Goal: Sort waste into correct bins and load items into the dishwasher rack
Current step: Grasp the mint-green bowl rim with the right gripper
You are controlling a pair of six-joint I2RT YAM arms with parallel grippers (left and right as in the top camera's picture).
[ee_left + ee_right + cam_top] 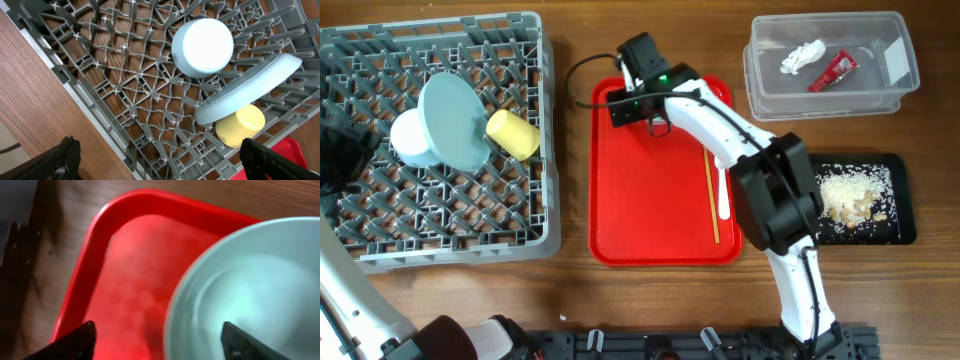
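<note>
The pale green saucer (260,280) lies on the red tray (130,255); my right gripper (160,340) is open with the saucer's rim between its fingers. In the overhead view it (650,112) hovers over the tray's far left corner and hides the saucer. The grey rack (440,230) holds the pale-blue plate (455,120), small bowl (410,140) and yellow cup (512,134). My left gripper (167,160) is open and empty above the rack's edge. Chopsticks (711,195) and a white spoon (723,190) lie on the tray.
The clear tub (825,95) at the back right holds a white tissue (803,55) and a red wrapper (833,72). The black tray (900,200) at the right holds rice scraps (850,195). The right arm spans the red tray.
</note>
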